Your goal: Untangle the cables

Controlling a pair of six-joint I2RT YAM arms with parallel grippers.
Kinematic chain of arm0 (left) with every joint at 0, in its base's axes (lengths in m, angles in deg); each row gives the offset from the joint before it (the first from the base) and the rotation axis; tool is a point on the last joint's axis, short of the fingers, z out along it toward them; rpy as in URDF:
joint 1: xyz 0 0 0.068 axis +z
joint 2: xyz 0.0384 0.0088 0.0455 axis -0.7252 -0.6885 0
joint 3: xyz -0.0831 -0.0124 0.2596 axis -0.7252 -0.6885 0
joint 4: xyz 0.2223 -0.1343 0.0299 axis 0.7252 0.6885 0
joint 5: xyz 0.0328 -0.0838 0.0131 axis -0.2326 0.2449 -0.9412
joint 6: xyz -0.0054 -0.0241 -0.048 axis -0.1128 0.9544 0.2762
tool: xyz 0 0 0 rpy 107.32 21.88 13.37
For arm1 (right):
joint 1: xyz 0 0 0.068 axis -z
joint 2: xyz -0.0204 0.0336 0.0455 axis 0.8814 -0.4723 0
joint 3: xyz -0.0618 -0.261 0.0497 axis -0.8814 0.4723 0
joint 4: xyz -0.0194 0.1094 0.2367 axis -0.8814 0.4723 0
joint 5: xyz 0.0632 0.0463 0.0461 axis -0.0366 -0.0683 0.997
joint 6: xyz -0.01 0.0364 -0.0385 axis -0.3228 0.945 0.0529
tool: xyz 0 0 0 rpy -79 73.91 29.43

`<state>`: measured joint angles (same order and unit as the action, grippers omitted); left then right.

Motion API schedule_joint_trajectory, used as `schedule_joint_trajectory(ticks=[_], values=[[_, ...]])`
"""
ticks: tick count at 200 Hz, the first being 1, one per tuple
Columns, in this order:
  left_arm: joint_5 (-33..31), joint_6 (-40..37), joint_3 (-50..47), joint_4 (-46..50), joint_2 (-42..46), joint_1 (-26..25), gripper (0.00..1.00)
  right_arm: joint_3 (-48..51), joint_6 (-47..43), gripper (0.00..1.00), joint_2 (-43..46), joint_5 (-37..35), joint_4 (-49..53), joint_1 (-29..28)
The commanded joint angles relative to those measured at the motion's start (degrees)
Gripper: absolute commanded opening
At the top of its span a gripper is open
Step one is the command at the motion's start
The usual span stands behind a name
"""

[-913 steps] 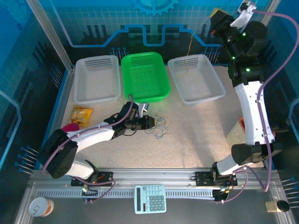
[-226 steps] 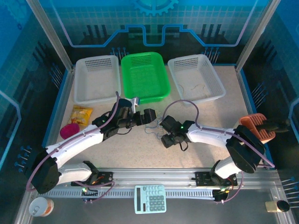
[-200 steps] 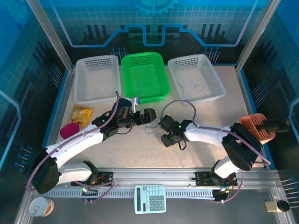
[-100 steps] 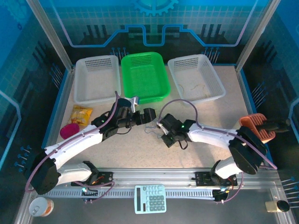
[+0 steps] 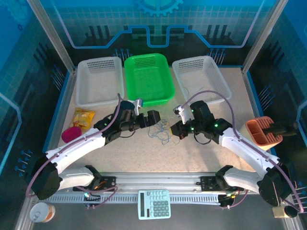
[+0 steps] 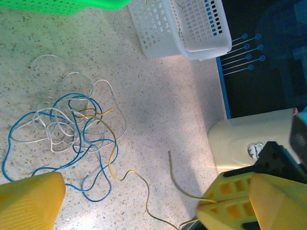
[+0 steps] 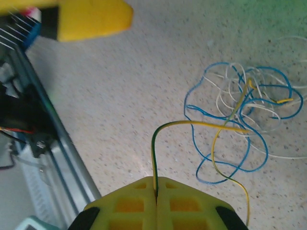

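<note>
The cables (image 5: 161,130) lie as a loose tangle of blue, white and yellow wires on the speckled table between the two grippers; the tangle (image 6: 72,124) also shows in the left wrist view. My right gripper (image 7: 156,191) is shut on a yellow-green cable (image 7: 211,124) that arcs from its fingers back into the tangle (image 7: 240,103). In the top view the right gripper (image 5: 176,128) sits just right of the tangle. My left gripper (image 5: 154,120) stands open at the tangle's left edge, nothing between its fingers (image 6: 29,201).
Behind the tangle stand a white basket (image 5: 99,81), a green basket (image 5: 148,79) and a second white basket (image 5: 201,79) holding a thin wire. A snack bag (image 5: 83,117) and a pink object (image 5: 72,133) lie left. A brown holder (image 5: 261,132) stands right.
The right arm has come down, then risen a little, and its gripper has drawn back to the right of the tangle, pulling the yellow-green cable out with it. The left arm has risen a little and its gripper has opened.
</note>
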<state>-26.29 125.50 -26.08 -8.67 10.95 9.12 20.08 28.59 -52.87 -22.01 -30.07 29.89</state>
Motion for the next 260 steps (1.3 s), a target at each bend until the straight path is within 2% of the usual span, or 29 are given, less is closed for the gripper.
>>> schedule_joint_trajectory(ticks=[1,30,46,74,97,139,212,260], values=[[1.8,0.5,1.4,-1.6,-0.1,-0.2,0.99,0.4,5.2,0.00,1.4,5.1,-4.8,1.8],[3.9,-0.2,-0.4,-3.7,0.6,-0.3,0.99,-0.4,9.3,0.00,2.6,2.0,-7.3,2.7],[6.8,-1.4,-2.3,-6.9,1.6,-0.4,0.94,-1.5,12.2,0.00,3.6,0.4,-8.8,3.2],[8.1,-3.6,-5.4,-10.3,4.5,-0.6,0.85,-5.0,15.9,0.00,5.0,-2.5,-9.5,3.1],[10.8,-6.3,-5.3,-12.4,5.5,-1.4,0.82,-7.7,18.3,0.00,5.4,-4.3,-10.0,3.1],[10.6,-11.3,0.6,-9.1,2.9,-3.6,0.78,-14.3,20.4,0.00,4.7,-7.2,-10.7,2.1],[9.4,-14.4,9.1,-9.5,-5.1,-4.8,0.78,-25.0,21.4,0.00,-1.1,-8.8,-12.2,-0.1],[8.9,-14.2,8.0,-11.5,-6.8,-4.9,0.63,-32.8,21.7,0.00,-3.8,-9.4,-12.6,-0.6]])
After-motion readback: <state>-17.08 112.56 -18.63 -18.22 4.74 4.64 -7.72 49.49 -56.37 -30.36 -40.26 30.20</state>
